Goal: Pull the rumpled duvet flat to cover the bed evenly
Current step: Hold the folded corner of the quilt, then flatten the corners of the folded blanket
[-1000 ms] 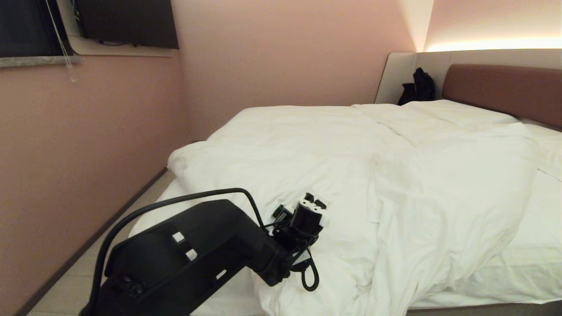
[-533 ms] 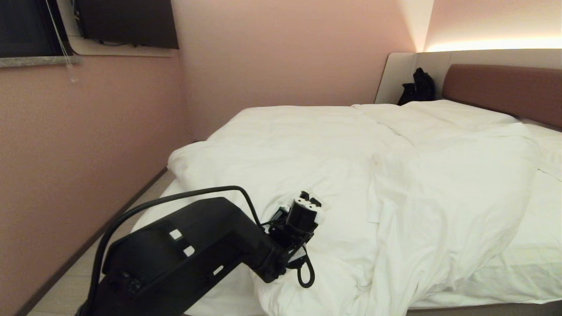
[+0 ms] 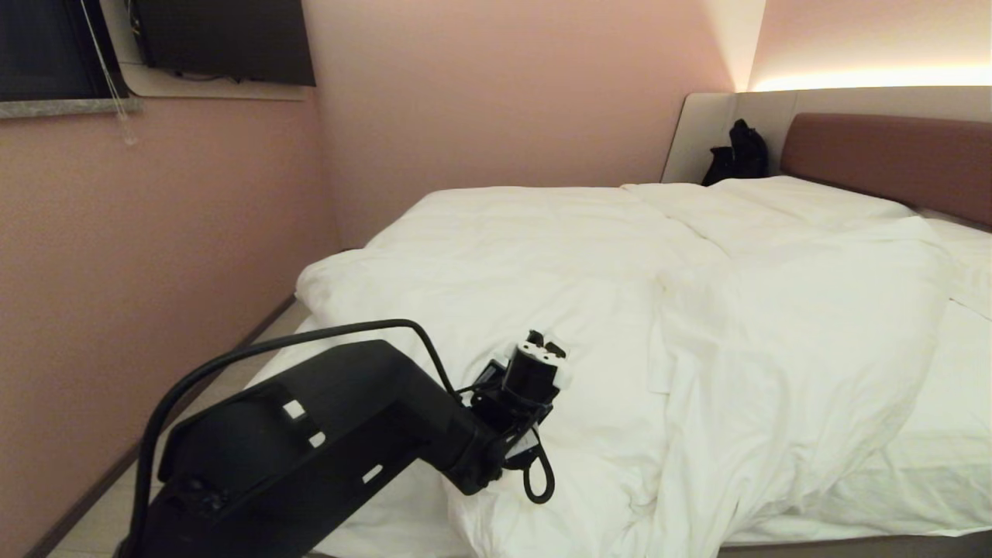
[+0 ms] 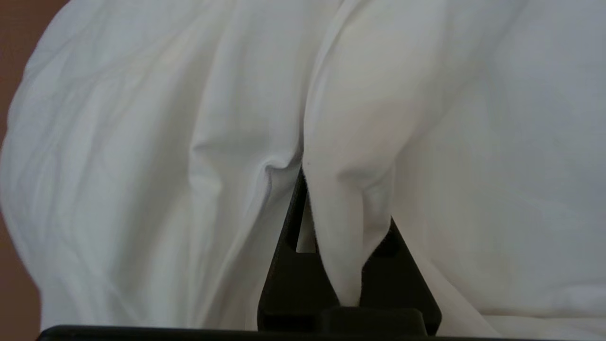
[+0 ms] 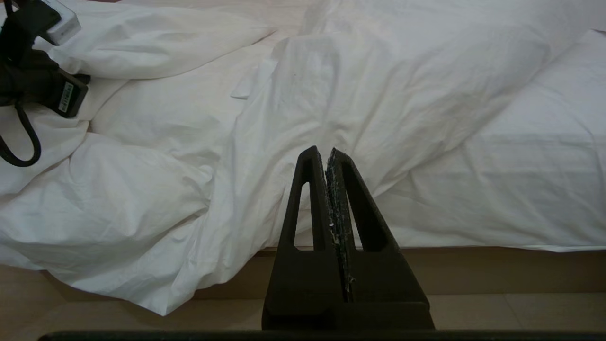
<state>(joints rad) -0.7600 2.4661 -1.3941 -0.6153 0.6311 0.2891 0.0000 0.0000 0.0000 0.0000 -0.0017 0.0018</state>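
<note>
Pink walls are seen behind a bed [image 3: 891, 535] — its soft, bulky duvet [image 3: 589, 279] is pinched at a fold by the left gripper [image 4: 348, 237]; the right gripper [image 5: 331, 158] is closed, empty.

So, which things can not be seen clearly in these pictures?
- Left gripper fingertips: buried in a duvet fold, head and left wrist views.
- The bed's right side: cut by the head view's edge.
- Mattress under the duvet: covered.
- Black object beside the headboard: too small to identify.
</note>
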